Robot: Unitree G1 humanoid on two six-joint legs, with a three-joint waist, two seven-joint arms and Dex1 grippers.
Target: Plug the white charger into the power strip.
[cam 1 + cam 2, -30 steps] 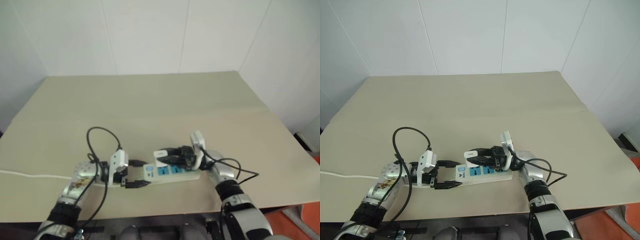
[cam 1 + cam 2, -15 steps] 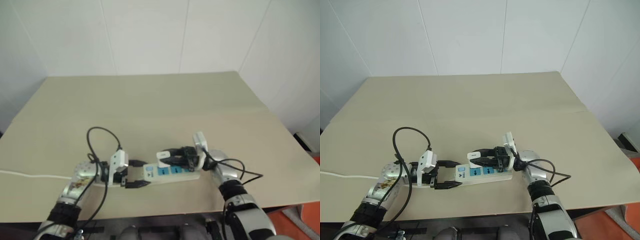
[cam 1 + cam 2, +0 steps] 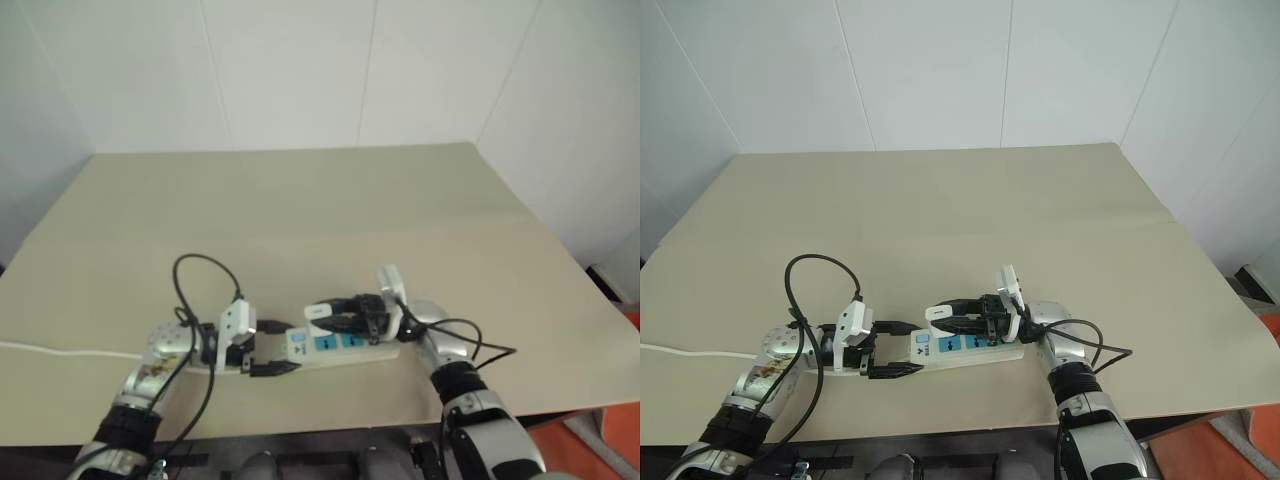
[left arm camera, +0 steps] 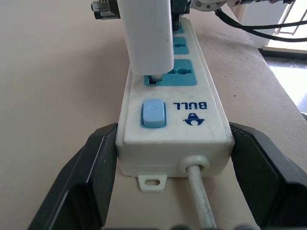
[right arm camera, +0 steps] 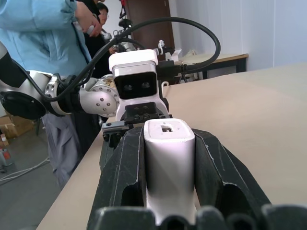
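The power strip [image 3: 345, 345] lies on the tan table near its front edge, blue sockets up. My left gripper [image 3: 290, 346] straddles its switch end, and both black fingers [image 4: 98, 158] press against the strip's [image 4: 172, 124] sides. My right gripper [image 3: 325, 315] reaches in from the right, shut on the white charger [image 5: 169, 163]. The charger [image 4: 146, 33] stands upright over the socket beside the blue switch. One prong touches that socket's slot; how far it is in I cannot tell.
The strip's thin white cord [image 3: 60, 351] runs left off the table [image 3: 300, 210]. A black cable loop [image 3: 205, 262] arches over my left wrist. Beyond the table, in the right wrist view, stands a person in a blue jacket [image 5: 43, 33]. White walls close the back.
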